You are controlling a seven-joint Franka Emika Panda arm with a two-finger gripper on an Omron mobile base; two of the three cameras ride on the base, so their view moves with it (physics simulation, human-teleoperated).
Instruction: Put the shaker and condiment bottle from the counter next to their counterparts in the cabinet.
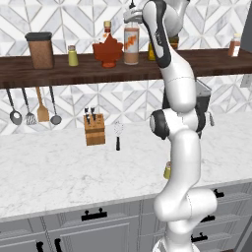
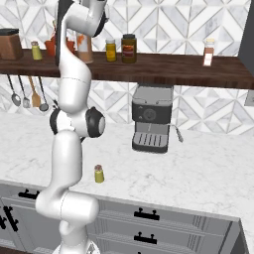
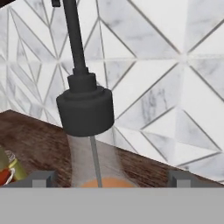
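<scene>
Gripper [image 3: 109, 179] released: fingertips [image 3: 41, 178] stand wide apart, clear of the condiment bottle [image 3: 87, 131] between them. Bottle upright on the cabinet [image 1: 59, 69], just beside the maple-leaf bottle [image 1: 108, 50] at its 9 o'clock. Shelf shaker [image 1: 73, 56] farther toward 9. Second shaker [image 2: 99, 174] on the counter [image 2: 198, 173], near its front edge.

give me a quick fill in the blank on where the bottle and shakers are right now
The condiment bottle stands on the ____, right beside the red maple-leaf bottle.
The gripper's jaws are ____ on either side of the bottle.
One shaker stands on the ____ near the robot's base.
The other shaker stands on the shelf beside the brown ____.

Missing words: shelf; open; counter; canister
</scene>
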